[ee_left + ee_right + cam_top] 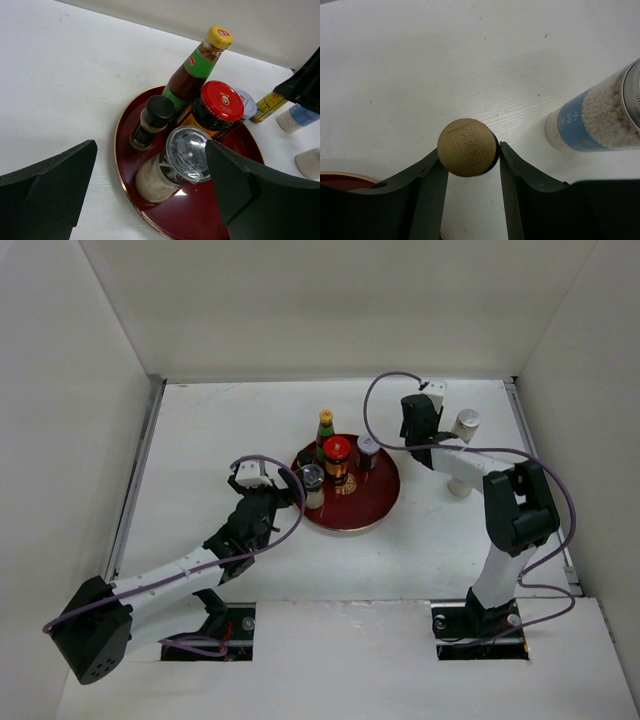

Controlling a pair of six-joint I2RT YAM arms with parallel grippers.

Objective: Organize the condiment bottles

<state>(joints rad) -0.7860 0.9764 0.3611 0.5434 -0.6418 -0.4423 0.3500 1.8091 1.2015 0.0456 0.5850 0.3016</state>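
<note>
On the round red tray (pixel 375 502) stand a green yellow-capped bottle (pixel 192 75), a red-lidded jar (pixel 220 102), a black-capped jar (pixel 155 117), a grey-lidded dark jar (pixel 246 104) and a clear silver-topped shaker (pixel 185 155). My left gripper (pixel 151 152) is open, with its fingers either side of the shaker and apart from it. Right of the tray, my right gripper (pixel 469 150) is shut on the slim amber bottle (pixel 269 102), and both jaws press just under its gold cap (pixel 467 146). A blue-labelled bottle of white grains (pixel 590 125) stands close beside it.
The tray's gold rim (pixel 117 150) lies between my left fingers. A corner of the tray (pixel 342 179) shows left of my right gripper. A white object (pixel 310 162) stands on the table right of the tray. White walls enclose the table at back and sides.
</note>
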